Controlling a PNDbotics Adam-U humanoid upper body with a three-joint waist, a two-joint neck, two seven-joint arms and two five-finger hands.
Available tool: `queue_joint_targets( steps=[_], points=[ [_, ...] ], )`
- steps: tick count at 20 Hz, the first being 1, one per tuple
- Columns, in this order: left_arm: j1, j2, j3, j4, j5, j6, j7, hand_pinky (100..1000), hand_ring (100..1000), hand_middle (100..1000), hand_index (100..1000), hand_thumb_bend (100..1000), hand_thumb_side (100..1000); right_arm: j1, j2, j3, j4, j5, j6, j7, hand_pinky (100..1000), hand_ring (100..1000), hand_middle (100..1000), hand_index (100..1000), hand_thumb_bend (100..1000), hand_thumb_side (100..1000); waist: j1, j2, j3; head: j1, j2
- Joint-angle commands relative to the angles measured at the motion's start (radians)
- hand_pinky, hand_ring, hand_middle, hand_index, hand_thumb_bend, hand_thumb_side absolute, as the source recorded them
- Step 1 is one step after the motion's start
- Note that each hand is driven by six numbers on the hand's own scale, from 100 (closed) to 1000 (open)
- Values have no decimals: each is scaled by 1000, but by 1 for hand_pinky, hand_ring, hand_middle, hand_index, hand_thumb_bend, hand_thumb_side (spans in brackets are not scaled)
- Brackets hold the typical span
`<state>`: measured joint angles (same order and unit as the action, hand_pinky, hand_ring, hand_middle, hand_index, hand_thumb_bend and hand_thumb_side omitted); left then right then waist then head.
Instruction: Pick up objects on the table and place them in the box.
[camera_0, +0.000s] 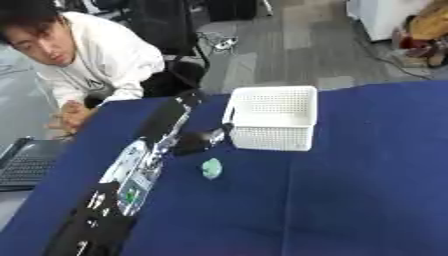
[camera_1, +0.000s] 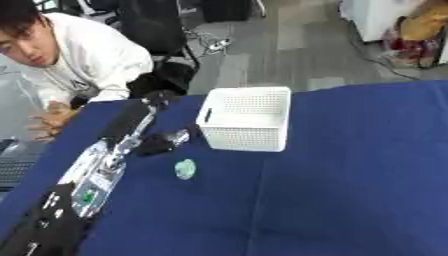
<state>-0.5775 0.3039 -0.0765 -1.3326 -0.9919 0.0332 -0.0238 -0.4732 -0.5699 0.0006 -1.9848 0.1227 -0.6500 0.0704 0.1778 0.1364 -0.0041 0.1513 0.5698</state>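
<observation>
A small pale green object (camera_0: 211, 168) lies on the blue table (camera_0: 367, 190), a little in front of the white perforated box (camera_0: 271, 138). The box stands at the table's far middle and shows nothing inside. My left arm runs up from the lower left corner. Its black left hand (camera_0: 198, 142) hovers well above the table by the box's near left corner, just behind and to the left of the green object and apart from it. The hand appears as a dark shape with silvery parts. My right hand is out of sight.
A laptop (camera_0: 22, 167) sits beside the table's left edge. The table's far edge runs just behind the box, with grey floor and cables beyond it. Blue cloth stretches to the right and front of the box.
</observation>
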Motion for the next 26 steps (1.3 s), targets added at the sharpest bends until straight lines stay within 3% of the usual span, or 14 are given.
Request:
queue_joint_targets(
  steps=[1, 4, 5, 6, 7, 8, 11, 17, 25, 26],
  points=[
    [-10, 6, 17, -1, -79, 61, -33, 316, 539, 782, 883, 692, 903, -10, -8, -4, -15, 1, 3, 0, 100, 268, 312, 577, 100, 1000, -10, -15, 2, 14, -14],
    [-1, -7, 30, 0, -128, 110, -73, 337, 571, 815, 899, 694, 940, -10, -8, -5, -15, 1, 4, 0, 100, 268, 312, 577, 100, 1000, -11, -15, 2, 15, -16],
    [6, -13, 37, -3, -136, 125, -81, 428, 629, 855, 918, 671, 999, -10, -8, -6, -15, 1, 4, -1, 100, 268, 313, 577, 100, 1000, -11, -15, 3, 14, -17],
    [13, -20, 44, -9, -141, 138, -87, 421, 622, 850, 918, 678, 987, -10, -8, -6, -15, 1, 4, -1, 100, 268, 313, 577, 100, 1000, -11, -15, 3, 14, -17],
    [21, -26, 51, -14, -143, 150, -92, 494, 689, 878, 927, 639, 1000, -9, -8, -7, -15, 2, 4, -2, 100, 268, 312, 577, 100, 1000, -11, -15, 4, 14, -17],
    [32, -32, 58, -21, -143, 162, -96, 484, 681, 875, 926, 642, 1000, -8, -9, -7, -15, 2, 4, -2, 100, 268, 312, 577, 100, 1000, -11, -16, 5, 15, -16],
    [64, -48, 75, -41, -137, 189, -106, 567, 764, 927, 951, 584, 1000, -7, -10, -8, -15, 4, 4, -4, 100, 268, 312, 577, 100, 1000, -12, -15, 8, 16, -15],
    [115, -67, 92, -78, -116, 217, -104, 598, 780, 952, 972, 545, 1000, -2, -12, -9, -15, 7, 4, -6, 100, 267, 311, 576, 100, 1000, -13, -16, 13, 18, -15],
    [152, -80, 76, -95, -84, 202, -104, 613, 789, 956, 977, 656, 1000, -2, -13, -8, -15, 8, 4, -7, 100, 267, 311, 576, 100, 1000, -14, -16, 14, 18, -18],
    [156, -84, 74, -98, -80, 199, -102, 618, 790, 958, 982, 703, 1000, -2, -13, -8, -15, 8, 4, -7, 100, 267, 311, 576, 100, 1000, -14, -15, 14, 17, -18]
  ],
)
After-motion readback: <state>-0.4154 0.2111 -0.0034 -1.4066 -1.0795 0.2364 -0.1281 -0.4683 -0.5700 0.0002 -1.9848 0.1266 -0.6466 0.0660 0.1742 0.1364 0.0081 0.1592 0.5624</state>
